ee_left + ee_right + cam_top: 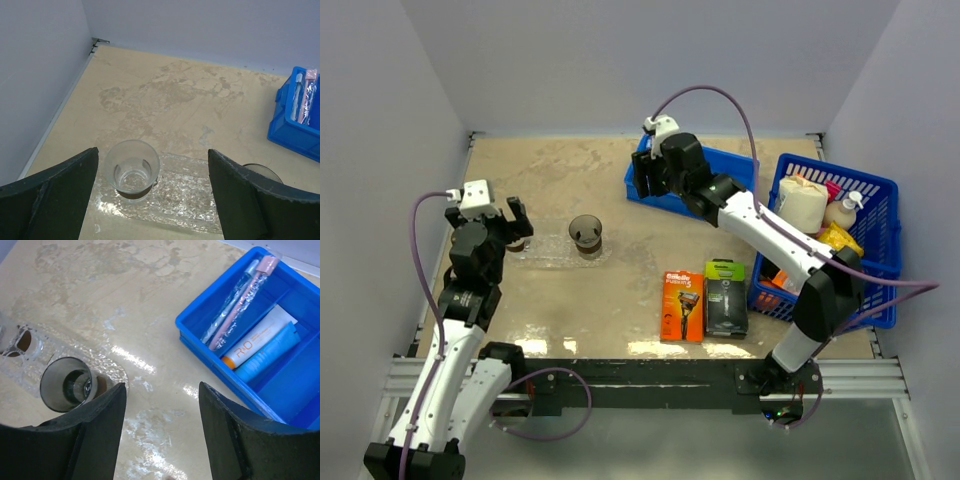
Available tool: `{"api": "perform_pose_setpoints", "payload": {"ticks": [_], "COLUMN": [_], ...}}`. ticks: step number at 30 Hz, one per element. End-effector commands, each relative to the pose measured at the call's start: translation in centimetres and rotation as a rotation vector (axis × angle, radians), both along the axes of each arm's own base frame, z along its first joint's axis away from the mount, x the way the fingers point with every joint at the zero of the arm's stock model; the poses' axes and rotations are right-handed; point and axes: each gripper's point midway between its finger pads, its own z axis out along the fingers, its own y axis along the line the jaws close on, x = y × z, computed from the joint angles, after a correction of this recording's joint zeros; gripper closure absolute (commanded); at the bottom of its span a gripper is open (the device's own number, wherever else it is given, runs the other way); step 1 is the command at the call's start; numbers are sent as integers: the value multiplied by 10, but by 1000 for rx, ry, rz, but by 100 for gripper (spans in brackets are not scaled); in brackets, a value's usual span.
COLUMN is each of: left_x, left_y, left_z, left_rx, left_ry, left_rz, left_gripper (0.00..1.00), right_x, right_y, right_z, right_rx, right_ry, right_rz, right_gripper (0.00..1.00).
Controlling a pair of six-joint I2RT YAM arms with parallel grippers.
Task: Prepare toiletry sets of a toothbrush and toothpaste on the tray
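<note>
- Tray [195,200] is a tough read: clear plastic, faint on the beige table at the lower centre of the left wrist view.
- A second cup [261,170] peeks out at lower right, mostly hidden behind a finger.
- Overhead, the right gripper [642,182] blocks the left end of the blue bin [728,163].
- The near cup [131,167] stands upright on the tray.
- In the bin, upper right of the right wrist view, two wrapped toothbrushes [240,305] lie side by side, with the toothpaste [260,340] next to them.
- The left gripper [152,160] is spread wide, gripping nothing, and the right is only part open, also empty.
- The lattice basket [880,185] at far right is crammed; its contents are hard to name.
- Razor packs [682,305] lie flat just left of it.
</note>
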Motion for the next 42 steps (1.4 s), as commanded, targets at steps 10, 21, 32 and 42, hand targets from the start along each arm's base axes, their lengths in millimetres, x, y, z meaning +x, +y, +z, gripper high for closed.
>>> {"api": "perform_pose_setpoints", "payload": {"ticks": [10,21,32,42], "left_x": [11,11,14,12], "left_y": [-12,-12,-21,-21], "left_z": [1,0,-2,-1], "left_rx": [-19,-18,-23,-26], "left_ry": [-13,-11,6,2], "left_rz": [-58,-61,-106,-111], "left_gripper": [7,7,7,8], "right_x": [63,109,122,137], "right_y": [-70,-76,-92,-88], "right_z": [-35,-84,-116,-141], "right_rx": [-82,-117,-200,-207], "right_ry": [50,144,186,219], "right_rz": [-232,-343,-470,-511], "right_gripper": [41,49,52,56]}}
